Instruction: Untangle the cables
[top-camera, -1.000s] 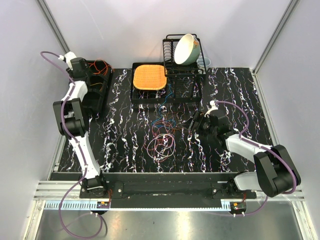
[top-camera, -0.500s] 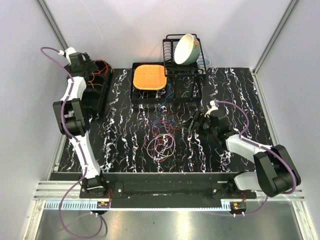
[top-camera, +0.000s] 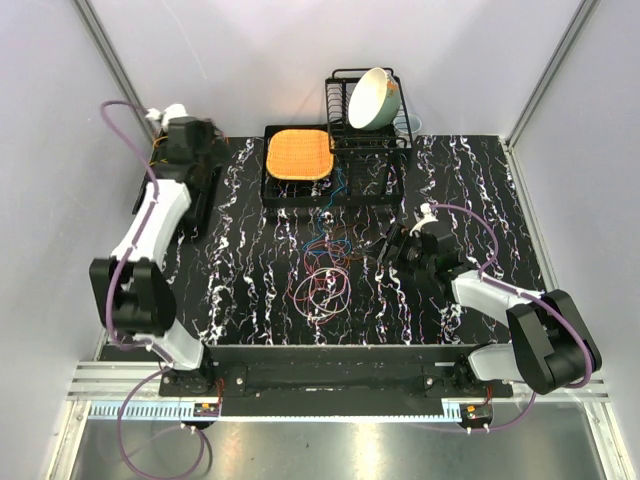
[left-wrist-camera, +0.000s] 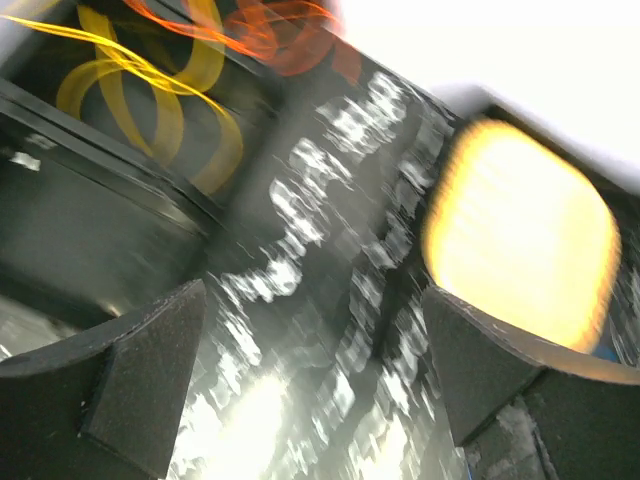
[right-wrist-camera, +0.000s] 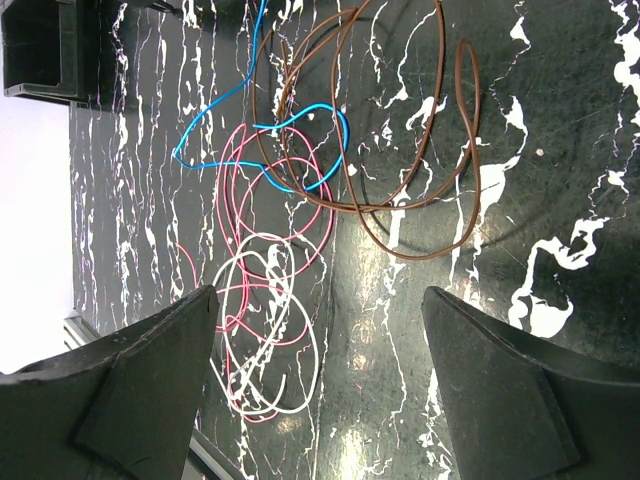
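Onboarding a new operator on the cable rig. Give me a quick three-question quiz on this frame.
1. True or false: the right gripper is shut on the blue cable.
2. The bowl sits: A) in the dish rack; B) on the table; C) on the orange mat.
3. Fill in: past the open left gripper lie orange cables and ____ cables.
Key: 1 false, its jaws are open and empty; 2 A; 3 yellow cables.

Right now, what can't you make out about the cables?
Left wrist view: motion blur; yellow cable loops and orange cables can't be counted.
Top view: left arm covers the bin, contents hidden; crossings in central tangle too small.
Right wrist view: brown cable cut off by top edge.
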